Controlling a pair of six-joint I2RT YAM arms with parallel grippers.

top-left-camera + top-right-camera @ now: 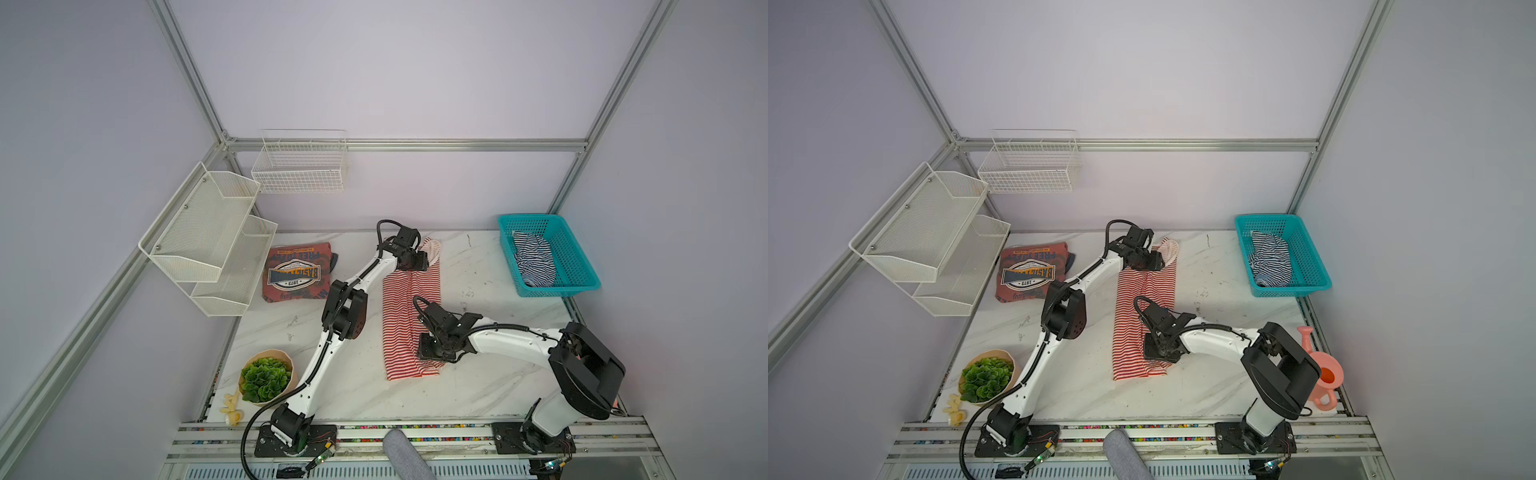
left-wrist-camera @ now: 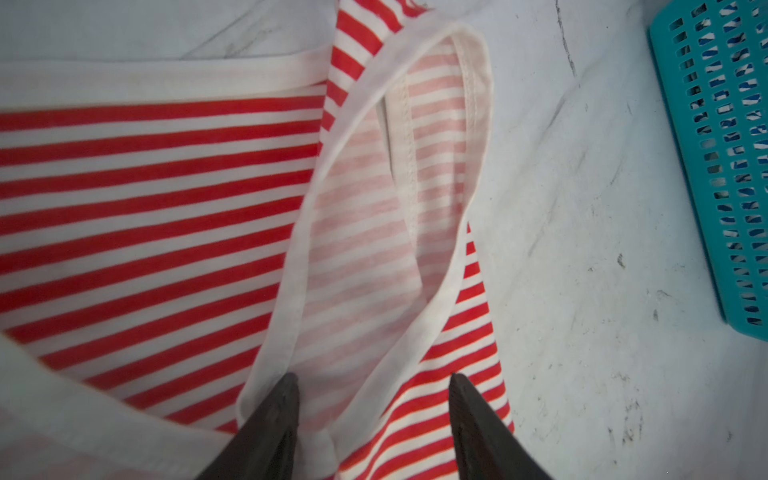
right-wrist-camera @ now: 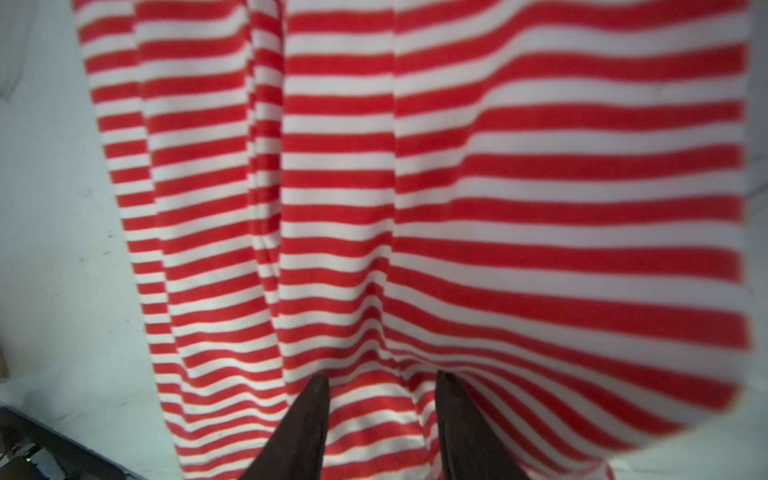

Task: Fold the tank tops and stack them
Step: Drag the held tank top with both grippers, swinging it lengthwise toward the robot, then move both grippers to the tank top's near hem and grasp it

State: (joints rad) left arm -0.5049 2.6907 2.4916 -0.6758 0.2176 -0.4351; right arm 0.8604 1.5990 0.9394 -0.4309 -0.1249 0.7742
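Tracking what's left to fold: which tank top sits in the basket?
The navy-and-white striped tank top, crumpled in the teal basket; the red-and-white striped one lies flat on the table.

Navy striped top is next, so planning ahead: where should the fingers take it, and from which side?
Probably pinch the navy striped top at its bunched middle, from straight above: the teal basket walls it in, blocking sideways approaches.

You are in a robotics lab cell: alu. frame [image 1: 407, 145], plain walls [image 1: 395, 75], marble-look table [image 1: 478, 395] w/ mounting rail [image 1: 449, 442].
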